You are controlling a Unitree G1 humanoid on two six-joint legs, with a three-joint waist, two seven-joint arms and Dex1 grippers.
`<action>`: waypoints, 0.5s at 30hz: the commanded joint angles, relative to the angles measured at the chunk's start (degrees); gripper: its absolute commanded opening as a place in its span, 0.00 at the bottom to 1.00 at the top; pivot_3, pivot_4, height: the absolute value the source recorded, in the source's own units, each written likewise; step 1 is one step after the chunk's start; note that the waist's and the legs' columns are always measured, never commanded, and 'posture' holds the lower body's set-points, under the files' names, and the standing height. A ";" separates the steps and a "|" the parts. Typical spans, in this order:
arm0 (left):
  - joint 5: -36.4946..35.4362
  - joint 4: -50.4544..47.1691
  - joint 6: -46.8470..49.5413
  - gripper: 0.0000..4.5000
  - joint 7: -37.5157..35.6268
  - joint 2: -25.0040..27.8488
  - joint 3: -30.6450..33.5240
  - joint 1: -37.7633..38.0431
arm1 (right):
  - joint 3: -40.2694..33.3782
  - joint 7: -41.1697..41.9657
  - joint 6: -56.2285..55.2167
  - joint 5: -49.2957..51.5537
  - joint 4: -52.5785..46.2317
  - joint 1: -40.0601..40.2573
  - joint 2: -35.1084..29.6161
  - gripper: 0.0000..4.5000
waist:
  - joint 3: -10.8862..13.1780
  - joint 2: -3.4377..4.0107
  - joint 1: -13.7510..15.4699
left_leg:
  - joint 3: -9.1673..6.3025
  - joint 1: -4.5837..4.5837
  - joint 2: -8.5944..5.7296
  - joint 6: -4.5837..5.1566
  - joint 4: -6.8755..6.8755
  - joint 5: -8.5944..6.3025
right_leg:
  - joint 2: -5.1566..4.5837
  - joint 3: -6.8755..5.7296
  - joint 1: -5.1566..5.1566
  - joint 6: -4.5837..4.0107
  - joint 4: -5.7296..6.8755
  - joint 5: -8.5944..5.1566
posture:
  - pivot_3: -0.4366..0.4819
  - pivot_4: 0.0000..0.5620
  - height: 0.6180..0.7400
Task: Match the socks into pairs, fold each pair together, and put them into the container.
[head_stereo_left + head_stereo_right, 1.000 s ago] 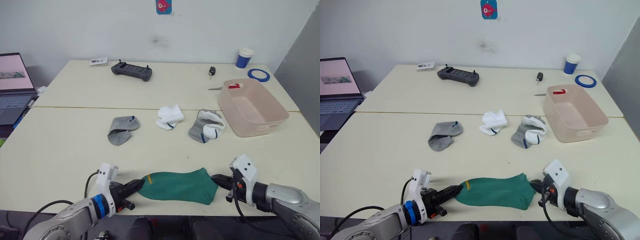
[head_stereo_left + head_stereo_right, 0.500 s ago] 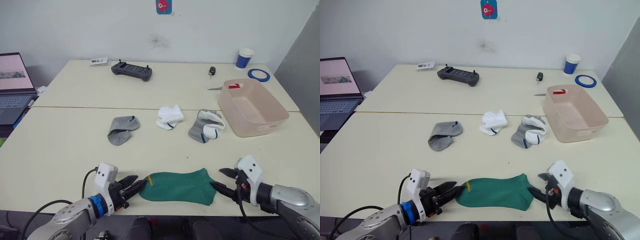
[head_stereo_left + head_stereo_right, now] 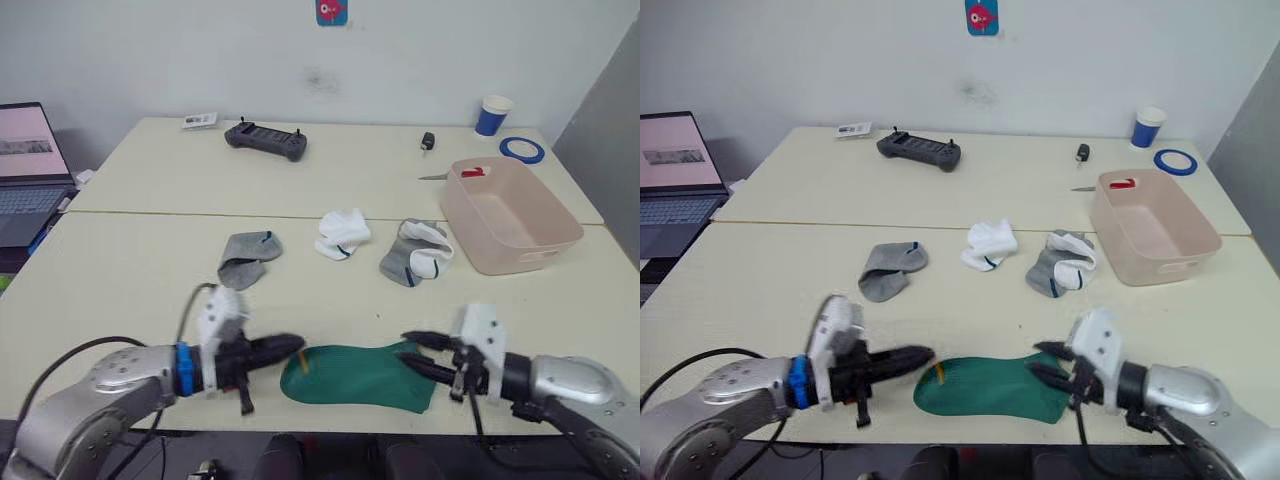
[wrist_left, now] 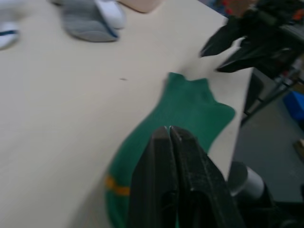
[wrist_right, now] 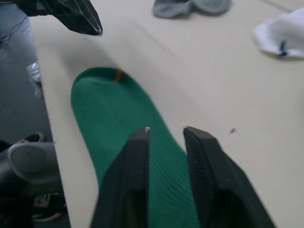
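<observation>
The green sock [image 3: 358,366] lying flat at the worktop's [image 3: 120,280] near edge looks light, limp and best pinched at an end, between the closed, empty left hand [image 3: 292,346] and slightly parted, empty right hand [image 3: 412,355].

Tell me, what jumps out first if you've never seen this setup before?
The green sock lying flat at the near edge of the table, with the left gripper and right gripper hovering at its two ends. Farther back sit a grey sock, a white sock and a grey-and-white heap, beside the pale pink container on the right.
</observation>
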 commanded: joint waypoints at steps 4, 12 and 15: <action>11.58 5.43 -3.52 0.00 0.13 -2.44 -10.74 -4.16 | 11.71 -1.60 -3.25 -10.19 4.46 -4.01 2.59 0.00 | 0.00 -0.01 -0.08 | -0.16 0.05 0.17 0.01 0.00 0.00 | 0.25 -0.03 -0.02 -0.11 0.13 -0.05 | 0.48 0.27 1.00; 22.77 14.15 -3.47 0.00 2.67 -2.85 -16.99 -4.86 | 11.16 -1.25 -4.02 -15.27 8.86 0.27 -0.10 0.00 | -0.11 0.03 0.04 | -0.24 0.13 0.16 0.01 0.02 0.00 | 0.20 -0.05 0.06 -0.29 0.31 -0.15 | 0.48 0.27 1.00; 23.52 13.84 -2.75 0.00 2.96 -3.09 -17.74 -4.65 | 6.53 0.03 -4.64 -14.35 9.21 3.86 -2.85 0.00 | -0.21 0.03 0.10 | -0.24 0.21 0.14 0.01 0.06 0.00 | 0.16 -0.04 0.13 -0.35 0.31 -0.18 | 0.48 0.27 1.00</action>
